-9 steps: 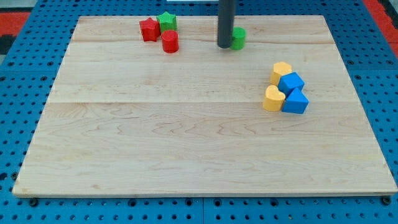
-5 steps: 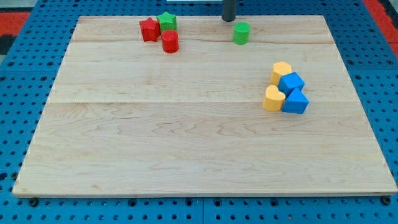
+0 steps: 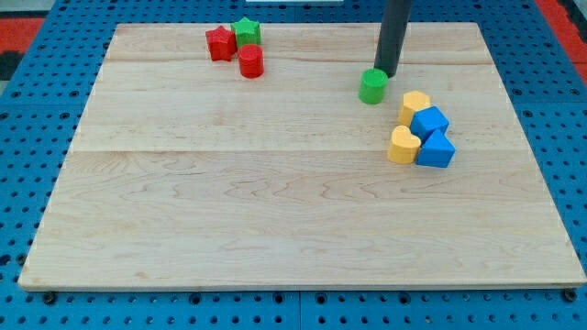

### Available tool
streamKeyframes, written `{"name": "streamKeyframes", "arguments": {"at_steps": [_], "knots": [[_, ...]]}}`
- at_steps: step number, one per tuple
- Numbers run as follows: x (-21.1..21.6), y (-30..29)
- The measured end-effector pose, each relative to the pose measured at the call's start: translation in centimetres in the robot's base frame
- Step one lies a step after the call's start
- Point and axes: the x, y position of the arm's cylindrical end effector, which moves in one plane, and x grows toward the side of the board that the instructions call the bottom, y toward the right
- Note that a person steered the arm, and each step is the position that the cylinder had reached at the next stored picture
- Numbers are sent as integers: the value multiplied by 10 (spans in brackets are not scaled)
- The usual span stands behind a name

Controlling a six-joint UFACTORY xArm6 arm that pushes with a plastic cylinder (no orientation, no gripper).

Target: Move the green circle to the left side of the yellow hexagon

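Nearest the view's bottom, the wooden table lies bare. Farther up on the view's right sits a tight cluster: a yellow block and a blue triangle in front, a blue cube and the yellow hexagon behind. The green circle stands near the hexagon, up and to its left, apart from it. The tip touches the circle's upper right edge. There are no fingers on this rod to open or close. The push looks nearly done; a short nudge downward would probably set the circle level with the hexagon. Farthest, at top left, sit a red block, a green star and a red cylinder.
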Motion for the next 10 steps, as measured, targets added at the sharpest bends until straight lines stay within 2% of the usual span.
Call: {"name": "streamKeyframes", "arguments": {"at_steps": [1, 2, 3, 5, 6, 8, 9, 10], "knots": [[5, -1], [-52, 4], [-61, -15], [-36, -54], [7, -52], [27, -54], [49, -36], [49, -15]]}}
